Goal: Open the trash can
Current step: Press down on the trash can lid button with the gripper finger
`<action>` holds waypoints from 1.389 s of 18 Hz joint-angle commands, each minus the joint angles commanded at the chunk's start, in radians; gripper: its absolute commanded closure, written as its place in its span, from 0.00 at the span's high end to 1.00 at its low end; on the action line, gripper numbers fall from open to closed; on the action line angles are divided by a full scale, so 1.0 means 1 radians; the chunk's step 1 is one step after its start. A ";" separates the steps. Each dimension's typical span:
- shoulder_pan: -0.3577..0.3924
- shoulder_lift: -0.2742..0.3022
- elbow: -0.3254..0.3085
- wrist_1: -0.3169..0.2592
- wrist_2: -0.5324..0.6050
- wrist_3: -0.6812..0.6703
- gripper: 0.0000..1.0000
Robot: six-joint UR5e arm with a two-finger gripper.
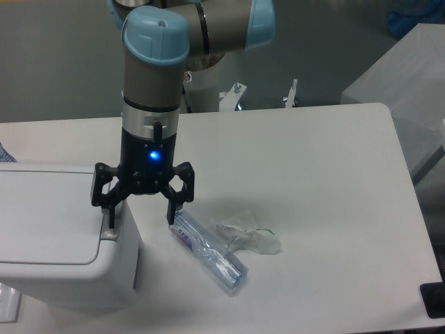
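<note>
The white trash can sits under and left of the gripper, lid down. The gripper's fingers are spread apart, one at the grey latch tab. A clear bottle lies just right of it, then crumpled plastic.

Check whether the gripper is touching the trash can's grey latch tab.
Cannot tell. In the camera view, the gripper has one finger overlapping the latch tab on the trash can; no gap shows.
</note>
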 joint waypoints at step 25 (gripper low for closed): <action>0.000 -0.018 0.000 0.006 0.002 0.003 1.00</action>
